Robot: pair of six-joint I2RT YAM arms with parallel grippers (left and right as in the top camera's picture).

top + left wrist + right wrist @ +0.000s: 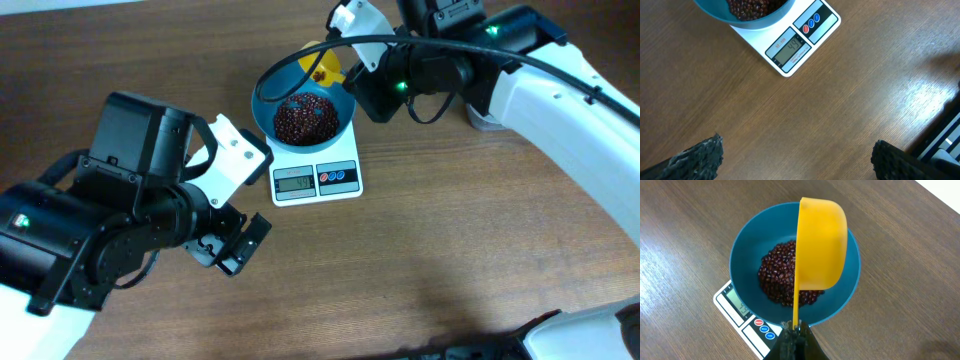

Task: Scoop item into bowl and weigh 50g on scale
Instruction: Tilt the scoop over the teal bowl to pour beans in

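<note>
Fingers [700, 160] of the left gripper [232, 248], dark and rough-textured, are standing wide apart and holding nothing, hanging over the brown wood-grain table [450, 250] at its near side. Just beyond them the scale [790, 50], a flat white square with rounded corners, is lying on the table. Its grey display and its red and blue round buttons are facing forward; the digits are perhaps showing two figures, but they are too blurred to be sure. On the scale the bowl [742, 260], round and of smooth teal plastic, is sitting and covering most of the platform. The beans [777, 277], small glossy dark red-brown grains, are forming a loose heap in its bottom. Above them the yellow plastic scoop [822, 242] is hanging tipped on its side, its rounded cup over the bowl. Farthest, the right gripper [796, 340] is pinching the scoop's thin handle, fingers closed tight on it.
</note>
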